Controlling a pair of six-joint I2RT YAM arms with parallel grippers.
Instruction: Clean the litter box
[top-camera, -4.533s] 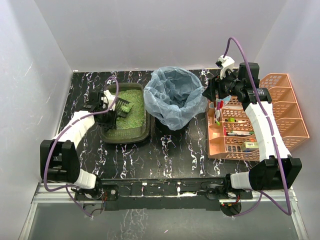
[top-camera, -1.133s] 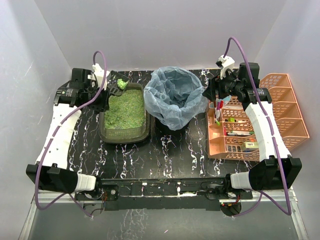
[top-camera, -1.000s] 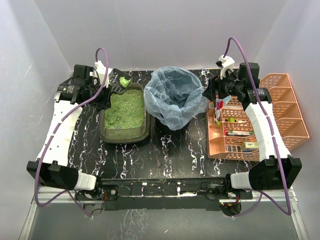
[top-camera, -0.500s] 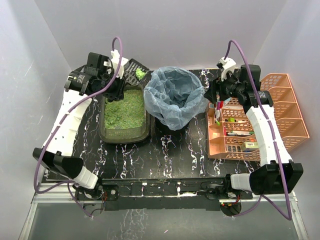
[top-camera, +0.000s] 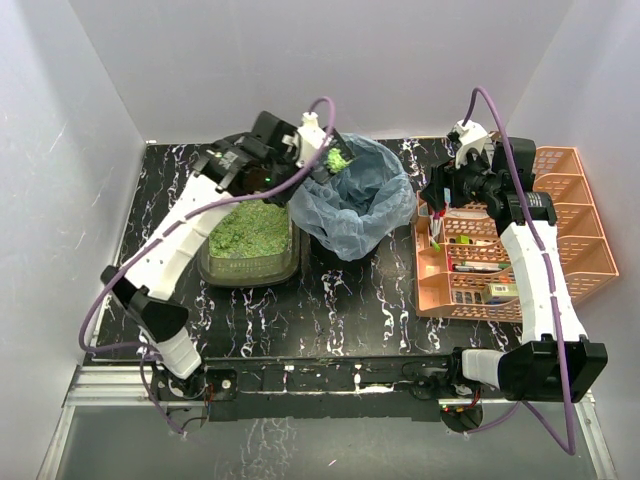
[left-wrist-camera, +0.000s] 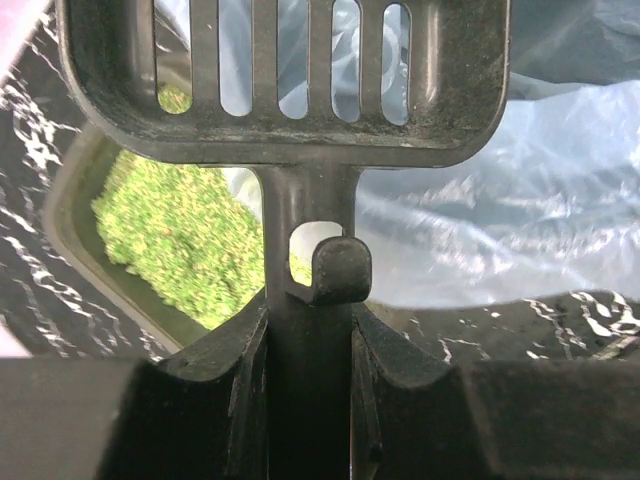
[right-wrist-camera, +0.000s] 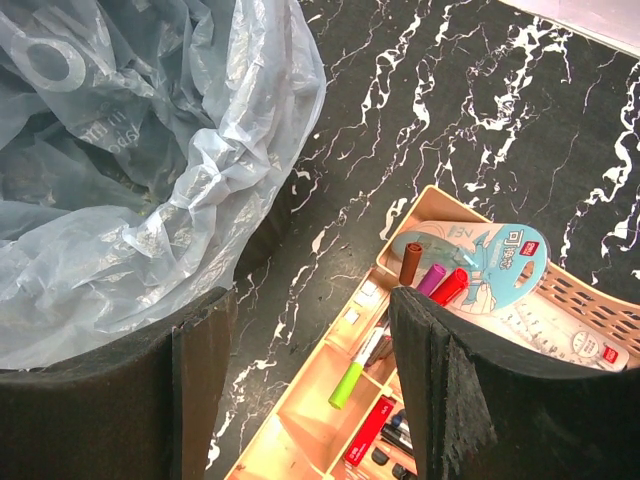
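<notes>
left gripper (left-wrist-camera: 308, 335) clenching scoop (left-wrist-camera: 280, 140) handle | scoop carrying 1 clump (top-camera: 337, 158) over bin's (top-camera: 392, 222) rim beside litter box (top-camera: 250, 274) | right gripper (right-wrist-camera: 310, 400) gaping, empty

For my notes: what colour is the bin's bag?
The bag is translucent pale blue; the right wrist view shows it best.
</notes>
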